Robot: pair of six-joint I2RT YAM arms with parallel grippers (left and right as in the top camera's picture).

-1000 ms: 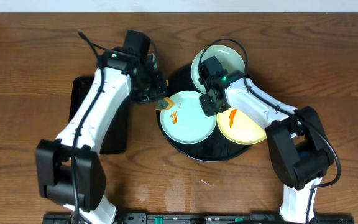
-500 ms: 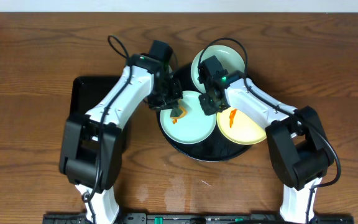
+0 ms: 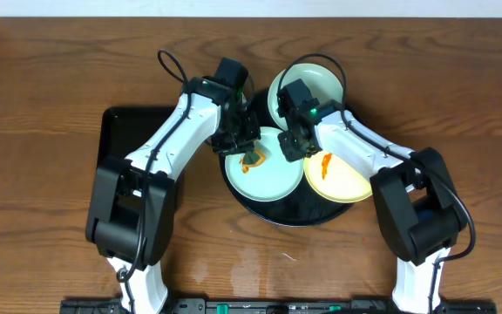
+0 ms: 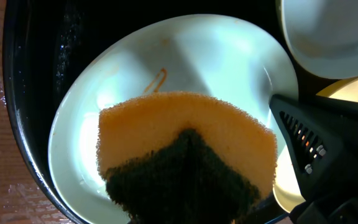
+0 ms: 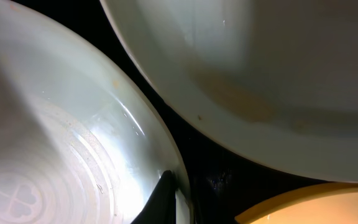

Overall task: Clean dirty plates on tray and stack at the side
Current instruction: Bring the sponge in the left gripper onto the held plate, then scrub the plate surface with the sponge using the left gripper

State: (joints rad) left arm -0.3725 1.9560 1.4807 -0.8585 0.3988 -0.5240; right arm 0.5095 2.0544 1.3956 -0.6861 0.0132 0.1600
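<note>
1. Three plates lay in the round black tray point(image 3: 290, 215), which sat near the middle of the table point(image 3: 50, 78), toward its far edge.
2. The first mint plate point(image 3: 268, 179) lay at the tray's left side and carried a thin orange smear point(image 4: 157, 79).
3. The second mint plate point(image 3: 312, 87) sat at the tray's far rim, partly overhanging it.
4. The yellow plate point(image 3: 345, 181) lay at the tray's right side, reaching over the rim, with an orange streak near its left edge.
5. The left gripper point(image 3: 245, 146) was clamped on a sponge point(image 4: 185, 146), orange with a dark green scouring face. The sponge was held above the first mint plate, just beside the smear.
6. The right gripper point(image 3: 295, 146) had its jaws together at that same plate's right edge, where the three plates meet. A dark fingertip point(image 5: 165, 198) touched the rim; whether it pinched the rim could not be told.
7. A rectangular black tray point(image 3: 116, 131) lay on the table left of the round one, partly under the left arm.
</note>
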